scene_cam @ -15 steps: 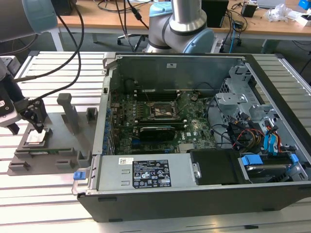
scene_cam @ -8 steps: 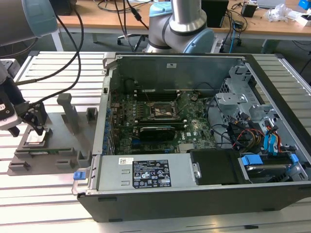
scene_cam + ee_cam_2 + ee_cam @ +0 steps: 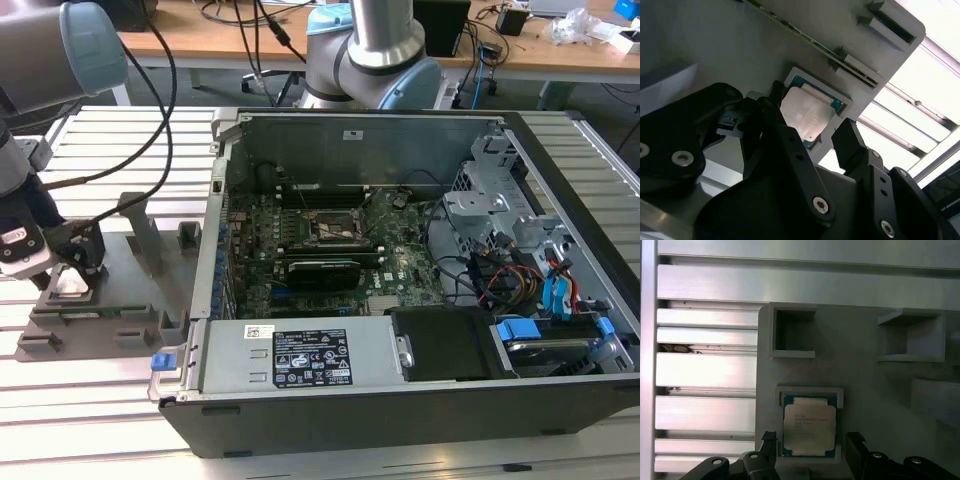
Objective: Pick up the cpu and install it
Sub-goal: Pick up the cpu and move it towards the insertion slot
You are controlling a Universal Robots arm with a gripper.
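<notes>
I'm at the pick-up step; my gripper (image 3: 811,439) hangs open astride the cpu (image 3: 809,426), which lies flat in its recess in the grey tray (image 3: 865,370); closing calls for square, even contact on opposite edges.

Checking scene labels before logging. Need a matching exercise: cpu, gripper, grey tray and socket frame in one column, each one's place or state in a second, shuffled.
1. cpu
2. gripper
3. grey tray
4. socket frame

A. on the motherboard inside the open case
B. fingers open, one on either side of the cpu
C. on the slatted table, at the exterior view's left
D. lying flat in a recess of the grey tray

Pairs: 1-D, 2-B, 3-C, 4-A
</notes>
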